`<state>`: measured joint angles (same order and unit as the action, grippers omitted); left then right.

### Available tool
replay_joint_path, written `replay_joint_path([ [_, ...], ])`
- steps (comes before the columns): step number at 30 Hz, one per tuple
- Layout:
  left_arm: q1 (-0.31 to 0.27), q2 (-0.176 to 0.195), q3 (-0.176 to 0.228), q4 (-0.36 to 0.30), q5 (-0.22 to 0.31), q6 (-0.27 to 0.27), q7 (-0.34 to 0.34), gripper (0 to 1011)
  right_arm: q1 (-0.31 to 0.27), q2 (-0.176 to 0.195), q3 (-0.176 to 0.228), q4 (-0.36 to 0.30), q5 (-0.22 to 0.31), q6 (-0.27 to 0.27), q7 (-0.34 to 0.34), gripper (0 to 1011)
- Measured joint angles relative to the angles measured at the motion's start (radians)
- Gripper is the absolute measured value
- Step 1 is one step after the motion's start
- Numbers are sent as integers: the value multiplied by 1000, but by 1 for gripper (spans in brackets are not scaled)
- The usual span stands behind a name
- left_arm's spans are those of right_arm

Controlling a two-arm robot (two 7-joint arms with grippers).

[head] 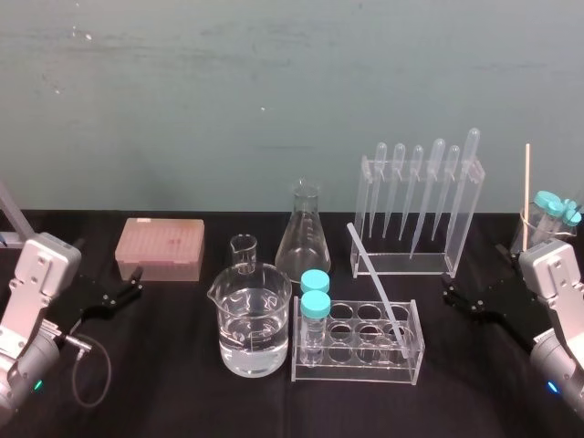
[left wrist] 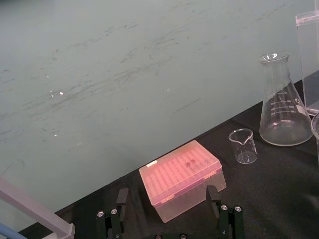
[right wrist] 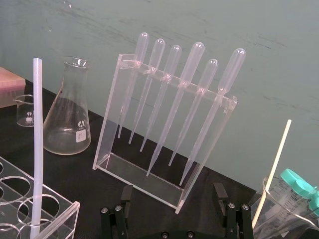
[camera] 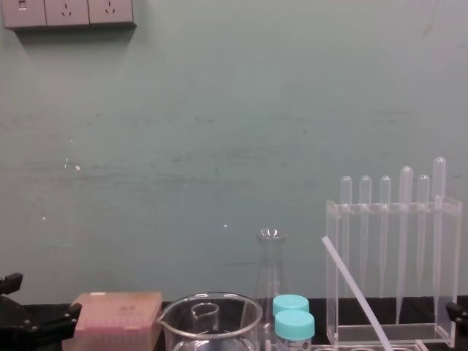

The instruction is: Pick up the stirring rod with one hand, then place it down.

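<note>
Open and empty, the right claw (head: 449,294) sits low at the right side of the black table (head: 182,401), its two fingers spread apart and pointing toward the pipette stand (head: 461,233). At the left side, the left claw (head: 137,280) is spread just as wide with nothing between its fingers, just beside the pink box (head: 160,248). Between them the stirring rod (head: 377,285) stands tilted in the clear tube rack (head: 360,370). Its lower end sits in a hole at the rack's right end, and its upper end leans back and to the left, well apart from both claws. Two blue-capped tubes (head: 315,294) stand at the rack's left end, just beside a beaker of water (head: 251,324).
</note>
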<state>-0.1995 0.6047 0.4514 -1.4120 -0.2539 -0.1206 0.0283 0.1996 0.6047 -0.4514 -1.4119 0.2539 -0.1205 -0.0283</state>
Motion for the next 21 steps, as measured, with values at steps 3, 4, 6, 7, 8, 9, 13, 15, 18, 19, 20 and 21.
replay_joint_path([
  [3,0,0,0,0,0,0,0,1000,0,0,0,0,0,0,0,1004],
  [4,0,0,0,0,0,0,0,1000,0,0,0,0,0,0,0,1004],
  [6,0,0,0,0,0,0,0,1000,0,0,0,0,0,0,0,1004],
  [7,0,0,0,0,0,0,0,1000,0,0,0,0,0,0,0,1004],
  [8,0,0,0,0,0,0,0,1000,0,0,0,0,0,0,0,1004],
  [9,0,0,0,0,0,0,0,1000,0,0,0,0,0,0,0,1004],
  [13,0,0,0,0,0,0,0,1000,0,0,0,0,0,0,0,1004],
  [15,0,0,0,0,0,0,0,1000,0,0,0,0,0,0,0,1004],
  [18,0,0,0,0,0,0,0,1000,0,0,0,0,0,0,0,1004],
  [19,0,0,0,0,0,0,0,1000,0,0,0,0,0,0,0,1004],
  [20,0,0,0,0,0,0,0,1000,0,0,0,0,0,0,0,1004],
  [21,0,0,0,0,0,0,0,1000,0,0,0,0,0,0,0,1004],
])
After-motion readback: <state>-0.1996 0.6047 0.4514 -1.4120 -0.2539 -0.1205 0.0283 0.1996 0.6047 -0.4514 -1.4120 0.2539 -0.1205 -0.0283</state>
